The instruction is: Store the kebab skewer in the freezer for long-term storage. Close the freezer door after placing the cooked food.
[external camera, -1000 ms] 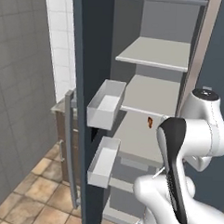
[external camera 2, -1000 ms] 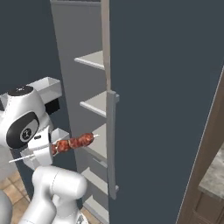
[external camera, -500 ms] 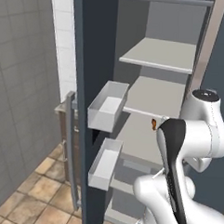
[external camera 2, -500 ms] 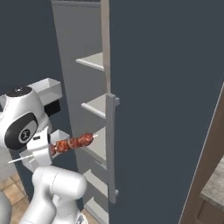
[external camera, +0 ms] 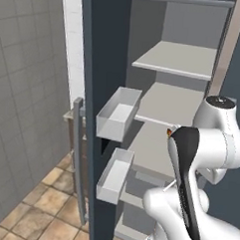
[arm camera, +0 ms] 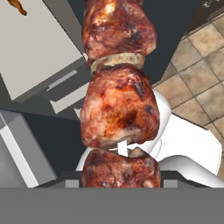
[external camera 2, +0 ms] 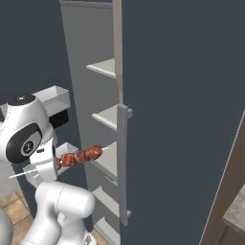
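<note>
Tiled kitchen: your claw (external camera 2: 48,165) is clamping the kebab skewer (external camera 2: 79,156) level, lining it up with the freezer (external camera 2: 112,119) shelves.

- The freezer (external camera: 182,65) stands open, its pale grey shelves stacked one above another.
- The freezer door (external camera: 102,66) is swung wide, edge-on, carrying two grey bins (external camera: 118,113) and a long grey handle (external camera: 78,159).
- The claw itself is hidden behind the white arm (external camera: 199,161).
- A small orange-brown piece of food, lying on a freezer shelf, peeks past the arm's upper edge.
</note>
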